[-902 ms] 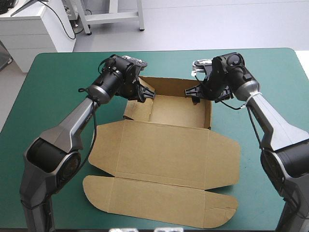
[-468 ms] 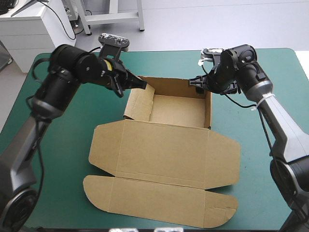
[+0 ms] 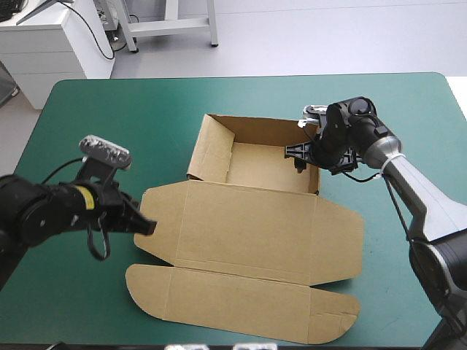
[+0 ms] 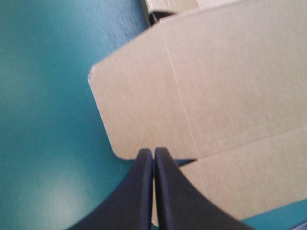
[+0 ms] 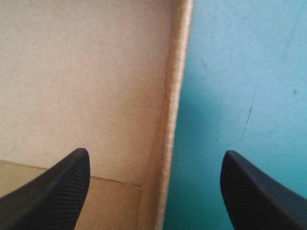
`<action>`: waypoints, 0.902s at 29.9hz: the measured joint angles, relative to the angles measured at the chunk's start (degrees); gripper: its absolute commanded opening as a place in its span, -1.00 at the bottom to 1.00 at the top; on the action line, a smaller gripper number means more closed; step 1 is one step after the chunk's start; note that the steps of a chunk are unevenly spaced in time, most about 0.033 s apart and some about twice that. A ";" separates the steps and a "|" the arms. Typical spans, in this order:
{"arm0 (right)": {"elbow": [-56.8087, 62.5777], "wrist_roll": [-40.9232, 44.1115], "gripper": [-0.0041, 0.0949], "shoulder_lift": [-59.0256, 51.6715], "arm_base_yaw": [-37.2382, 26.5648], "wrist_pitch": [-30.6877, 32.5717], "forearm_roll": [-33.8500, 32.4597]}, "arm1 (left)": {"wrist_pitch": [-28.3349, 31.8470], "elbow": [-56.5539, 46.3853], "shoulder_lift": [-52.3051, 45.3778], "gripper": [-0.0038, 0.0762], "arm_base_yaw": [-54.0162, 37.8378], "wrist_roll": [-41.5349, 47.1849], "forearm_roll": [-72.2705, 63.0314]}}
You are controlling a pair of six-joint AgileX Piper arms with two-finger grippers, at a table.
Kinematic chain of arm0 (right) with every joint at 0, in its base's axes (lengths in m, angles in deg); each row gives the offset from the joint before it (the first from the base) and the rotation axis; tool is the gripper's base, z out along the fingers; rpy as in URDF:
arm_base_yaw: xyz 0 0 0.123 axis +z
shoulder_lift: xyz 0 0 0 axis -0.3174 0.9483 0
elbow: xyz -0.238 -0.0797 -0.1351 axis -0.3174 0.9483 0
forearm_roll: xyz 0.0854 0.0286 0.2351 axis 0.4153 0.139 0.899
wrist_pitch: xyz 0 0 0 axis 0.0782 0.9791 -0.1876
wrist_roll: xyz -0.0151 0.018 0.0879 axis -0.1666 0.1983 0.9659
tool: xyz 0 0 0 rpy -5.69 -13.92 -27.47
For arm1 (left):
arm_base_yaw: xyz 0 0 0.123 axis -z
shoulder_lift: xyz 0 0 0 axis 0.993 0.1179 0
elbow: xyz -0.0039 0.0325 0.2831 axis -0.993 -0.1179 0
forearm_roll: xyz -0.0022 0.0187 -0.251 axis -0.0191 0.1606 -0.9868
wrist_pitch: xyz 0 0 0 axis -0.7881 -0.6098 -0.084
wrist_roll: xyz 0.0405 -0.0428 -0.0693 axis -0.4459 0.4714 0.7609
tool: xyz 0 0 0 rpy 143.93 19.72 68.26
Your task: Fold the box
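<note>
The brown box (image 3: 252,219) lies mid-table as an open tray (image 3: 266,164) with raised walls on the far side. Its lid and flaps lie flat toward the near edge. My left gripper (image 3: 148,228) is shut with nothing in it. Its tip is held well above the rounded left flap (image 4: 144,105) of the lid, where my left gripper (image 4: 153,152) forms one pointed arch. My right gripper (image 3: 300,155) is open astride the tray's right wall (image 5: 173,96). My right gripper (image 5: 156,154) has one finger inside the tray and one over the cover.
Teal-green cover (image 3: 95,117) surrounds the box on all sides, widest at the far left and the right. The lid's outer flap (image 3: 241,302) reaches close to the table's near edge.
My left arm has swung away from the tray's far left corner to the lid's left flap and its fingers have shut. My right gripper shifted a little nearer along the right wall, still open.
</note>
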 measured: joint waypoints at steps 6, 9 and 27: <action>2.03 0.18 0.50 0.94 0.00 -3.47 1.17 | 7.06 -16.01 -12.86 -0.92 0.00 0.37 -1.48; 2.12 0.18 0.50 2.73 0.00 -3.52 1.72 | 11.54 -23.32 -19.21 -0.92 0.00 0.89 -1.80; 2.24 1.67 -0.93 5.56 -0.07 -9.61 -0.38 | 17.58 -40.54 -38.65 -0.92 0.00 1.19 1.87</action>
